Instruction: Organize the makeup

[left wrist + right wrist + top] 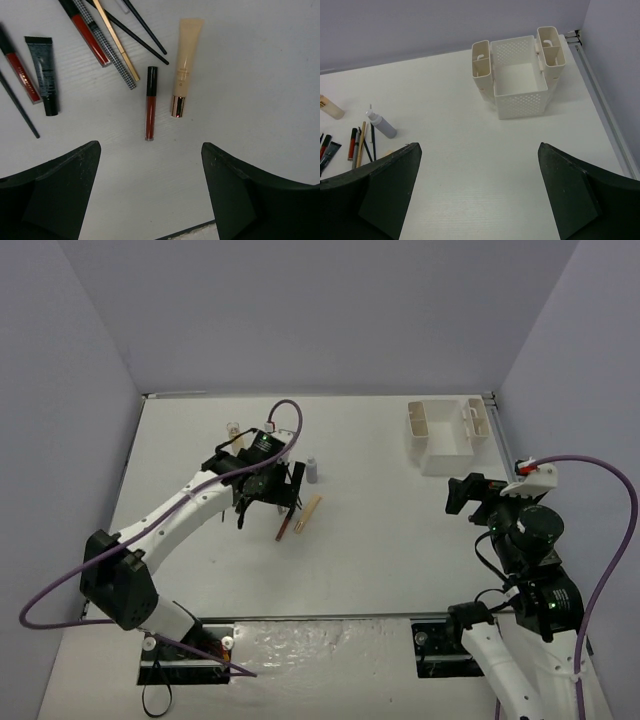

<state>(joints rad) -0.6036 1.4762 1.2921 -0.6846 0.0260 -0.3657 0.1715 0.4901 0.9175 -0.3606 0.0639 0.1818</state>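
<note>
My left gripper (265, 490) hangs open and empty over a scatter of makeup at the table's centre-left. In the left wrist view the open gripper (150, 155) hovers just short of a small red tube with a black cap (150, 102). A tan tube with a gold cap (185, 65) lies beside it. A black tube (44, 72), red tubes (90, 32) and thin black pencils (145, 27) lie further off. A grey-purple bottle (312, 471) stands beside the pile. My right gripper (462, 495) is open and empty (479, 150), well short of the makeup.
A white compartmented plastic box (445, 460) stands at the back right; it looks empty in the right wrist view (522, 105). An amber bottle (331, 109) lies at the far left. The table's right edge rail (610, 120) runs close to the box.
</note>
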